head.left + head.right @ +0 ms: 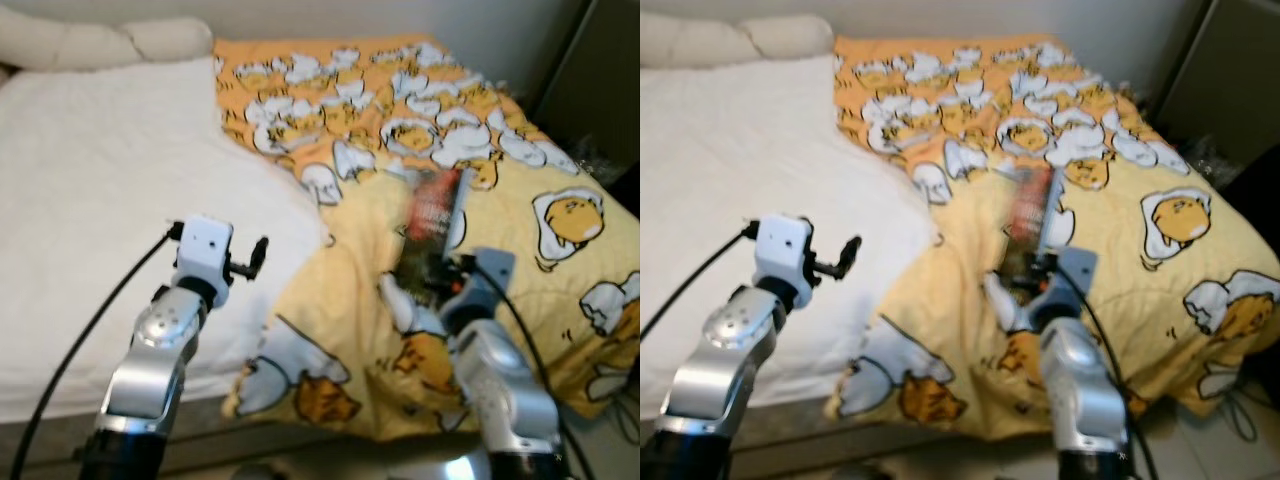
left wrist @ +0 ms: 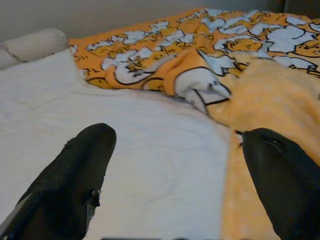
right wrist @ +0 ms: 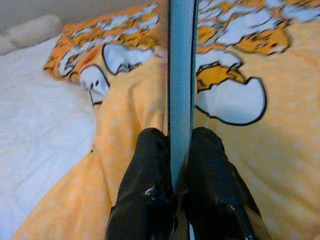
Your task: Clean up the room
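Two black fingers of your right gripper (image 3: 175,165) are pinching a thin book (image 1: 432,222), edge-on between them in the wrist view, its red and dark cover standing up over the yellow duvet (image 1: 520,300) on the bed (image 1: 90,250). The print on the cover is too blurred to read, so I take it for a book or magazine from its flat shape only.

The grip sits at the very bottom edge of the book, with most of it standing free above the fingers. If you swing the arm quickly, it could lever out of the pinch or twist sideways and drop back onto the duvet. A soft cover may also bend and slide through.

Your left gripper (image 1: 250,258) hovers over the white sheet (image 2: 150,150) near the edge of the duvet, fingers spread wide and holding nothing. It is well apart from the book, so it will not catch a slip unless you bring it over.

The duvet is rumpled into folds just below the book, and a low sweep could snag them. A cream pillow (image 1: 110,40) lies at the head of the bed, and a dark cabinet (image 1: 600,80) stands beyond the bed's far right corner, close to any swing that way.
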Robot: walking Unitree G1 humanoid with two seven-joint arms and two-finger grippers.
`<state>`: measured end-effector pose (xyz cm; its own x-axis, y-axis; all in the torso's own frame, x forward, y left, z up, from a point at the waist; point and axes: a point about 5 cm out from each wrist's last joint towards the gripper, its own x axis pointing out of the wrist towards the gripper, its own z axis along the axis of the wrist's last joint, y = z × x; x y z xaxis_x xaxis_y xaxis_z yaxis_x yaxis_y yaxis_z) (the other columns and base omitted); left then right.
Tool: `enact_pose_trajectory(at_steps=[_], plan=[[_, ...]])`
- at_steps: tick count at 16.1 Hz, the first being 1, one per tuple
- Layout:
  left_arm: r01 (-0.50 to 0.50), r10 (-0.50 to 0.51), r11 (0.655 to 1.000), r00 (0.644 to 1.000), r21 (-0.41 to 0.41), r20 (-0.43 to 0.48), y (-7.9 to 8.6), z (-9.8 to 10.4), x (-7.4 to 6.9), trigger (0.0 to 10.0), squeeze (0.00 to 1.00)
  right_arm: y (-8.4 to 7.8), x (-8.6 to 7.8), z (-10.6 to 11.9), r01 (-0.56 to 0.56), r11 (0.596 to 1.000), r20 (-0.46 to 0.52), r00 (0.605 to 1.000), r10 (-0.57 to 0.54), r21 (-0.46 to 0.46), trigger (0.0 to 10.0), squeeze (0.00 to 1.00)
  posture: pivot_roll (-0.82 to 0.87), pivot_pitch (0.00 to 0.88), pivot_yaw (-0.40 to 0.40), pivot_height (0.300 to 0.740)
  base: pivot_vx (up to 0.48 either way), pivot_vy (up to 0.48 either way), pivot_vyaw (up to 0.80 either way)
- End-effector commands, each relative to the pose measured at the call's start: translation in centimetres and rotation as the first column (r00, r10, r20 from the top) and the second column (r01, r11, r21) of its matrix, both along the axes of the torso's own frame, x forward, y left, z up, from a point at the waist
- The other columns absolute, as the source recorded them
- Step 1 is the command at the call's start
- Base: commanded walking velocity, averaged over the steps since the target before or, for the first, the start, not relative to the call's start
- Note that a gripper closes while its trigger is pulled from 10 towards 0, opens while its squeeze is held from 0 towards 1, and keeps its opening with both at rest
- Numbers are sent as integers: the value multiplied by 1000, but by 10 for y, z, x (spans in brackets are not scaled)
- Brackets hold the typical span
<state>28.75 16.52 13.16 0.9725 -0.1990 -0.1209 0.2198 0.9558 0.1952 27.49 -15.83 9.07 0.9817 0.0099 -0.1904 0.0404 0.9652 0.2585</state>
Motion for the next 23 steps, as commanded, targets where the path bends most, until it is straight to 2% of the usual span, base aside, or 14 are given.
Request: enact_pose_trajectory(at_steps=[1,23], plan=[[-26,26,999,1000,23,3,8,1,2,10000,0,10,4,10,-30,999,53,998,29,12,10000,0,20,0,-4,740,0,375,0],[-63,63,998,998,26,31,16,7,9,10000,0,11,13,16,-37,999,87,995,39,-17,10000,0,41,0,-2,740,0,374,0]])
